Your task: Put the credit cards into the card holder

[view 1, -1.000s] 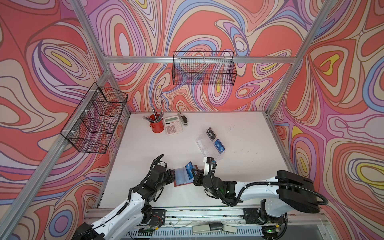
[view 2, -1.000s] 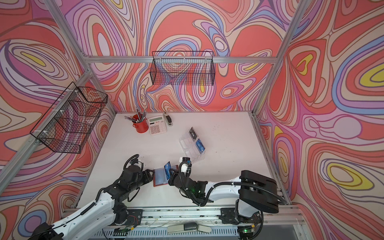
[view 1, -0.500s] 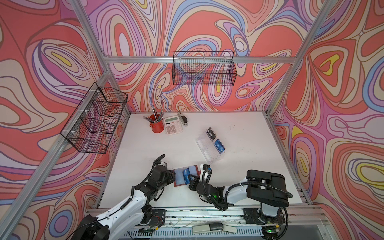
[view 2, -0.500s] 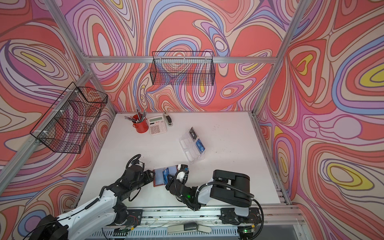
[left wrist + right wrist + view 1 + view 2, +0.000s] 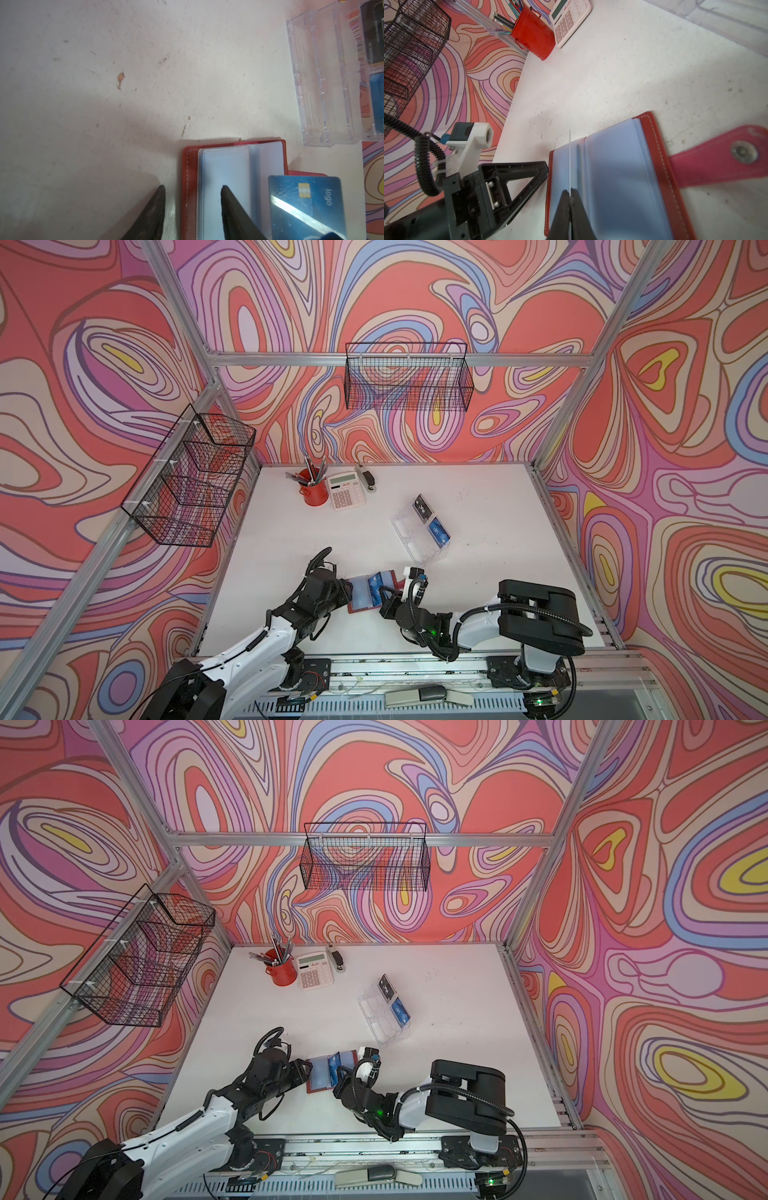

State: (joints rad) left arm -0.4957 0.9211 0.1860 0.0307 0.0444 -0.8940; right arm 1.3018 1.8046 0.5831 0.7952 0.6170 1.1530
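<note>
card holder point(image 5: 190, 187) cover: red leather-look, matt, white stitching; sleeves point(image 5: 224, 166) frosted soft plastic; credit card point(image 5: 301, 207) glossy blue plastic; stand point(image 5: 324, 83) clear acrylic; table point(image 5: 104, 93) matt white, scuffed

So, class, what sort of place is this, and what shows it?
Probably a robot test cell dressed as a desk: left arm and right arm mounted on a rail, a metal frame around the table, plus a calculator and pen pot.

Blurred strap point(image 5: 716, 160), edge-cropped card holder point(image 5: 612, 176)
</note>
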